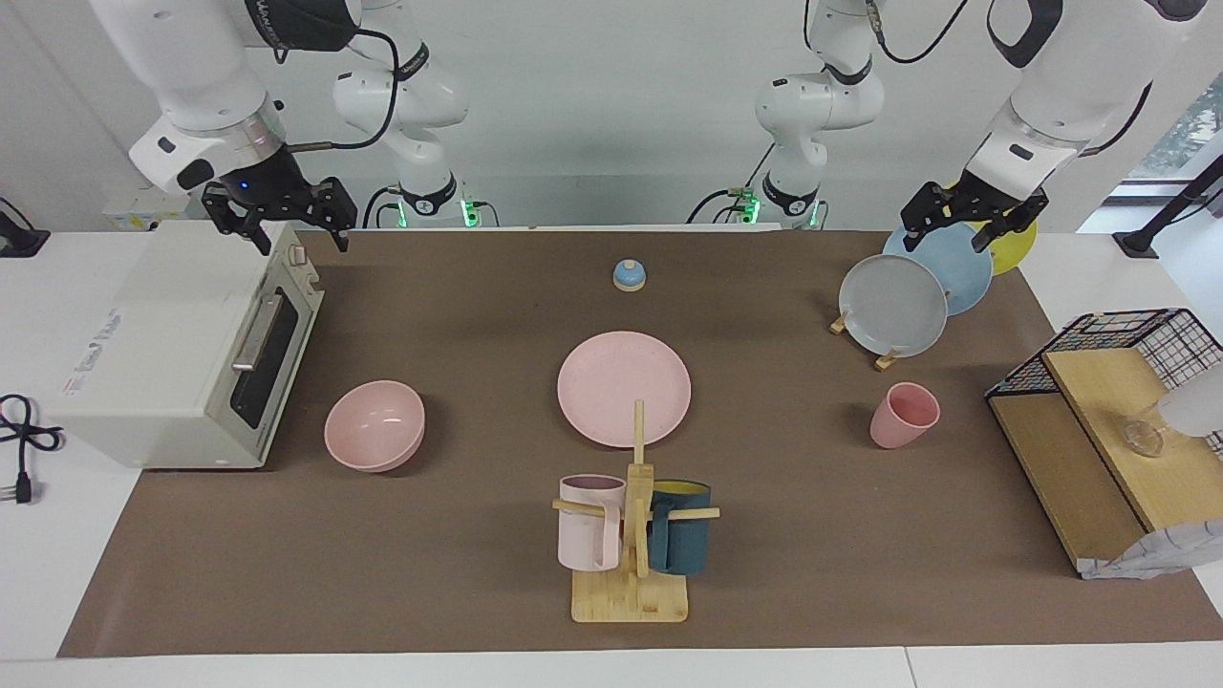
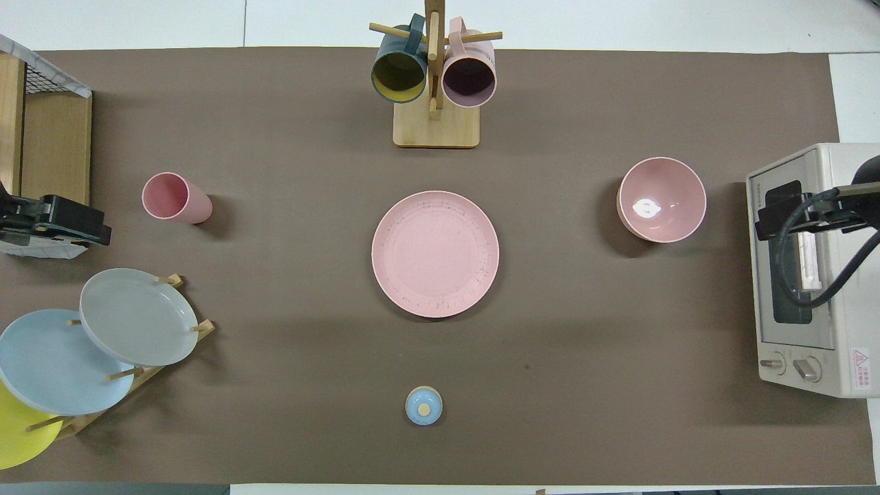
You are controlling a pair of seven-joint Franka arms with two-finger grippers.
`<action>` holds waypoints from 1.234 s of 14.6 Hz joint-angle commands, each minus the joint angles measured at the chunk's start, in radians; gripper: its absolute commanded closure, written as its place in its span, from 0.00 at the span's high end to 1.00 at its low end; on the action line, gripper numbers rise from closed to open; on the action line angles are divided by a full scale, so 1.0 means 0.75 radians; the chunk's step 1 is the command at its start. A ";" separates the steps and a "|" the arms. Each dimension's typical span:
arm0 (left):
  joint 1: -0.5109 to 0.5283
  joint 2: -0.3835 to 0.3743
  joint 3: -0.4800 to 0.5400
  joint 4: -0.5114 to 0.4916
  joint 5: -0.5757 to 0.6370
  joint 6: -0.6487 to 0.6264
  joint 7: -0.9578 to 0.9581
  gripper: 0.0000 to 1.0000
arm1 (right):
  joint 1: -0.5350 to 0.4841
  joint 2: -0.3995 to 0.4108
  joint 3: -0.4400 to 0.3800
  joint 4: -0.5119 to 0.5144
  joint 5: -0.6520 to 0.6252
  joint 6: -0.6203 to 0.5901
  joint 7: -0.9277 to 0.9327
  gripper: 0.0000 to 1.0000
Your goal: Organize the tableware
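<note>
The pink plate (image 1: pixel 624 387) lies flat at the middle of the brown mat (image 1: pixel 459 573); it also shows in the overhead view (image 2: pixel 435 254). The pink bowl (image 1: pixel 374 425) (image 2: pixel 662 199) stands upright toward the right arm's end, beside the toaster oven. The pink cup (image 1: pixel 903 414) (image 2: pixel 175 198) stands upright toward the left arm's end. My left gripper (image 1: pixel 946 239) (image 2: pixel 69 218) is open and empty, raised over the upright plates. My right gripper (image 1: pixel 301 244) (image 2: pixel 790 216) is open and empty, raised over the toaster oven's corner.
A wooden mug tree (image 1: pixel 632 573) with a pale pink and a teal mug stands farther from the robots than the plate. A rack holds grey (image 1: pixel 893 304), blue and yellow plates. There are also a toaster oven (image 1: pixel 182 354), a small blue bell (image 1: pixel 629 275) and a wire-and-wood shelf (image 1: pixel 1099 420).
</note>
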 commanded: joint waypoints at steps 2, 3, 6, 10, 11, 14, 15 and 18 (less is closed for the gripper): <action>-0.003 -0.028 0.004 -0.024 0.017 0.001 -0.011 1.00 | -0.017 0.009 0.014 0.017 0.007 0.001 -0.004 1.00; -0.003 -0.028 0.004 -0.024 0.017 0.001 -0.011 1.00 | -0.008 0.007 0.014 0.015 0.005 0.003 -0.002 1.00; -0.003 -0.028 0.004 -0.024 0.017 0.001 -0.011 1.00 | -0.010 -0.007 0.016 -0.011 0.009 0.003 -0.008 1.00; -0.005 -0.028 0.004 -0.024 0.017 0.001 -0.011 1.00 | 0.071 -0.028 0.034 -0.091 0.036 0.147 0.014 1.00; -0.005 -0.028 0.004 -0.024 0.017 0.001 -0.011 1.00 | 0.082 -0.007 0.034 -0.115 0.038 0.207 0.047 1.00; -0.003 -0.028 0.004 -0.024 0.017 0.001 -0.011 1.00 | 0.139 0.119 0.034 -0.124 0.062 0.352 0.088 1.00; -0.003 -0.028 0.004 -0.024 0.017 -0.005 -0.011 1.00 | 0.165 0.176 0.034 -0.132 0.063 0.420 0.090 1.00; -0.001 -0.028 0.004 -0.024 0.017 0.001 -0.015 1.00 | 0.198 0.279 0.034 -0.246 0.056 0.667 0.159 1.00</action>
